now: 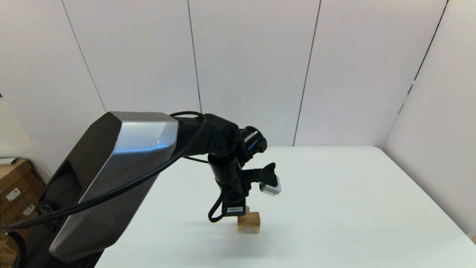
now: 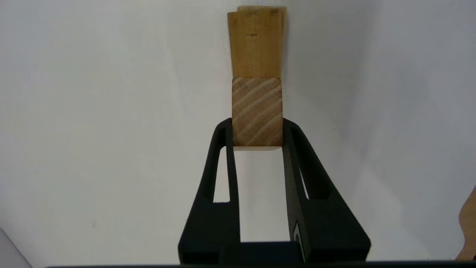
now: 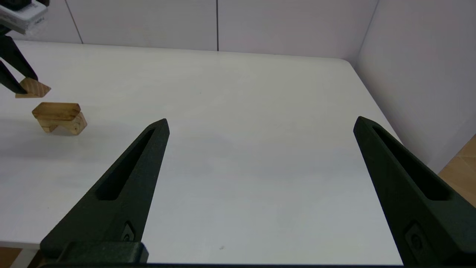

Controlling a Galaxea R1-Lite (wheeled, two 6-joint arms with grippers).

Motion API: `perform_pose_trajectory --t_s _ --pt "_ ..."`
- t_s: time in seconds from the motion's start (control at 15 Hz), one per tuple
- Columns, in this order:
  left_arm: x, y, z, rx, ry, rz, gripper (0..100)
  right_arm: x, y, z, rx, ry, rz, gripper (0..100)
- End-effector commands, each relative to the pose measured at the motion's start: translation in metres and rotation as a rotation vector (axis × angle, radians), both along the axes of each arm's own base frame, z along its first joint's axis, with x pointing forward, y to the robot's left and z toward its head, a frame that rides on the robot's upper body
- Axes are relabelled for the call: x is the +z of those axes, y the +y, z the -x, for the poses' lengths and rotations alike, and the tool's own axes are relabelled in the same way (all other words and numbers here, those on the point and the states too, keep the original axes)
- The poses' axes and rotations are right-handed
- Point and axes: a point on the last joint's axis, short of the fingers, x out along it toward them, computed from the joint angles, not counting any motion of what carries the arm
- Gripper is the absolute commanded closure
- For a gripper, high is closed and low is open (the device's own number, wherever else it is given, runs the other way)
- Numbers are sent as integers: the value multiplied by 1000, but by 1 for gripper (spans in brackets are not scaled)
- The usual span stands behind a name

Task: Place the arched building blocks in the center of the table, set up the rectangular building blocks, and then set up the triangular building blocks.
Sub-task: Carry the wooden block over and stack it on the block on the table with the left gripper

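My left gripper (image 2: 256, 124) is shut on the triangular block (image 2: 256, 109), a small tan prism clamped between the two fingertips. It hangs just off one end of a two-block stack, apart from it. In that stack the slim, darker rectangular block (image 3: 55, 110) lies flat on the arched block (image 3: 64, 125), whose hollow faces down onto the table (image 3: 241, 111). In the head view the stack (image 1: 249, 224) shows its long side near the table's middle, right below the left gripper (image 1: 243, 212). My right gripper (image 3: 260, 123) is open and empty, raised near the table's front right.
White wall panels stand behind the table (image 1: 334, 204) and along its right side. Brown cardboard boxes (image 1: 16, 186) sit on the floor far left. The left arm's silver forearm (image 1: 122, 167) reaches in across the table's left part.
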Motion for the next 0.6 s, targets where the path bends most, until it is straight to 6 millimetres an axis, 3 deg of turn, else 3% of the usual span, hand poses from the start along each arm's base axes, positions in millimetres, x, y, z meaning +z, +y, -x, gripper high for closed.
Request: perform_pose_trajectory --t_s 0.07,0.6 --pt "-5 -4 3 -13 11 -8 100 0 0 0 1 -1 1 0" --pt "-13 -12 0 -18 -14 14 100 0 0 0 1 -1 1 0"
